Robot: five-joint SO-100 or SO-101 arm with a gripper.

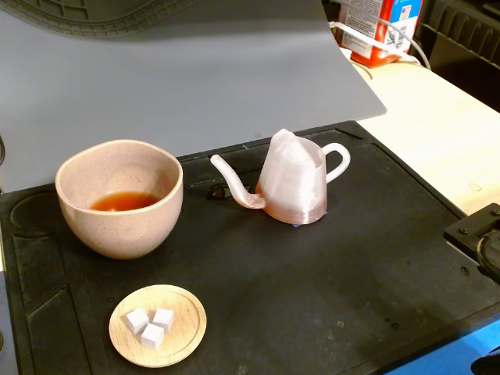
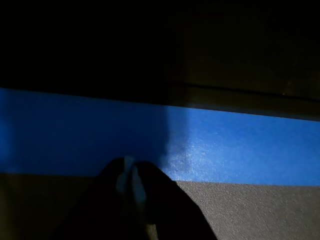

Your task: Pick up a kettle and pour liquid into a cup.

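Note:
The kettle [image 1: 293,183] stands upright on the black mat [image 1: 312,297] in the fixed view, its spout pointing left and its loop handle to the right. A reddish-brown tint shows at its base. The cup [image 1: 117,230] stands to the left of the kettle, a short gap from the spout tip, with a shallow pool of reddish-brown liquid [image 1: 123,201] in it. My gripper [image 2: 131,167] shows only in the wrist view, as two dark fingers pressed together at the bottom edge, holding nothing, over a blue strip [image 2: 240,150]. Kettle and cup are out of that view.
A small wooden dish [image 1: 191,316] with three white cubes [image 1: 151,324] lies in front of the cup. A grey sheet [image 1: 195,78] rises behind the mat. A carton [image 1: 383,27] stands at the back right on the pale table [image 1: 437,133]. A black arm part [image 1: 478,230] is at the right edge.

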